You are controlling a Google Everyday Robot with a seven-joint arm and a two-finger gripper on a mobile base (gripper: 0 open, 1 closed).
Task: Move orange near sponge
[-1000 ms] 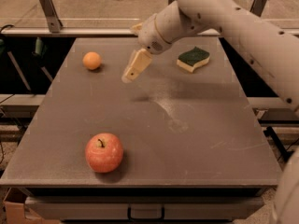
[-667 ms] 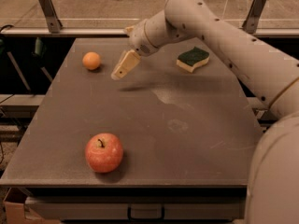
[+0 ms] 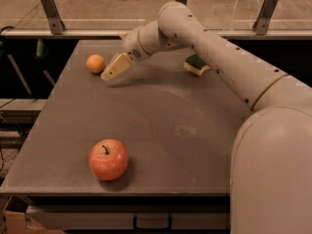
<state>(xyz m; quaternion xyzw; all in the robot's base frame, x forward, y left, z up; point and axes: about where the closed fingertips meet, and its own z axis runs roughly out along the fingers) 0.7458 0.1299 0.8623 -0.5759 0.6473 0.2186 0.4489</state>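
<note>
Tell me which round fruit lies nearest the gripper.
The small orange, far left on the table, right beside the gripper. The larger red apple with a stem sits well away, near the front edge.

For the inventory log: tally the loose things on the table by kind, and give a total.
fruit: 2 (orange, apple)
sponge: 1
total: 3
Not counted: the gripper, close beside the orange.
</note>
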